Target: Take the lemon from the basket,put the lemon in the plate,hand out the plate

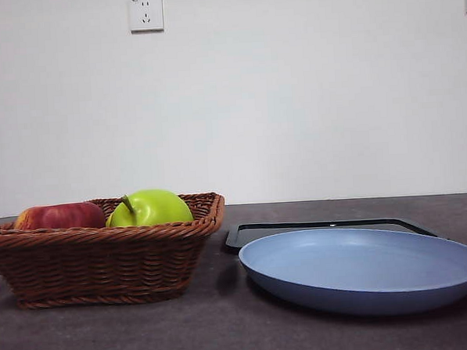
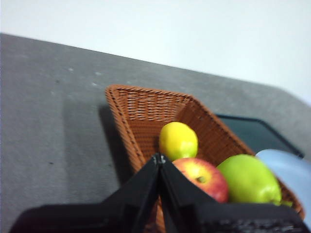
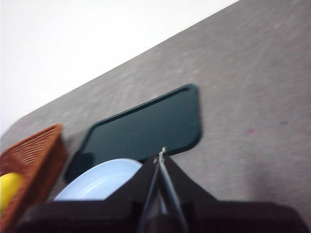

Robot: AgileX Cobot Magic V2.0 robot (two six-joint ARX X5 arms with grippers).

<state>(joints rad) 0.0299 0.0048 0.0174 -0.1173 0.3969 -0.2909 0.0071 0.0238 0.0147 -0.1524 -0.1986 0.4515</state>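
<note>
The brown wicker basket [image 1: 104, 252] stands at the left in the front view. In the left wrist view the yellow lemon [image 2: 178, 140] lies in the basket [image 2: 146, 111] beside a red apple and a green apple. The front view hides the lemon. My left gripper [image 2: 159, 158] is shut and empty, held back short of the basket. The blue-grey plate [image 1: 364, 266] sits empty at the right. My right gripper [image 3: 160, 156] is shut and empty, held back short of the plate [image 3: 99, 182]. Neither arm shows in the front view.
A red apple [image 1: 59, 216] and a green apple [image 1: 151, 207] lie in the basket. A flat black tray [image 1: 330, 229] lies behind the plate; it also shows in the right wrist view [image 3: 146, 128]. A white wall stands behind the dark grey table.
</note>
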